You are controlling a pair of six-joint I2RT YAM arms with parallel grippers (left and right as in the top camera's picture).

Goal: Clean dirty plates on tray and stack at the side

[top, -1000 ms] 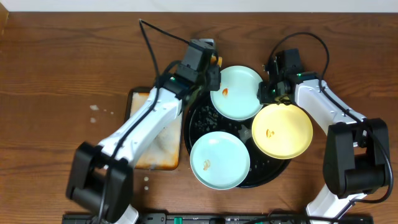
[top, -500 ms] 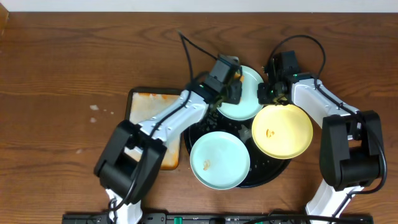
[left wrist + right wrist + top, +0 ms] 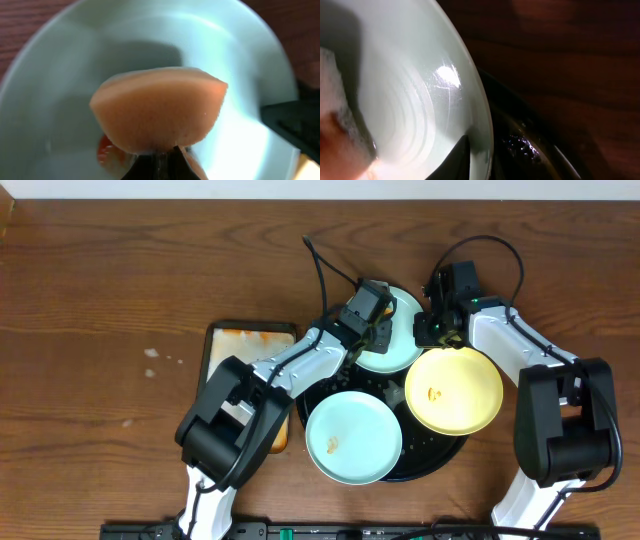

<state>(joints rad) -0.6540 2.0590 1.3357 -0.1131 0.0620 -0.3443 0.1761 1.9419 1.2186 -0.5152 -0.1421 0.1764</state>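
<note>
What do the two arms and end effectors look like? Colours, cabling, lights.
They match. The left arm and right arm have white link shells, black joint housings and blocky black bases. Each wrist trails a thin black loop: left cable, right cable. Small green lights show near the right wrist. The left end effector and right end effector are black.

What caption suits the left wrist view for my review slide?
Left gripper holds an orange sponge over a pale mint plate, an orange food speck showing beneath it.
</note>
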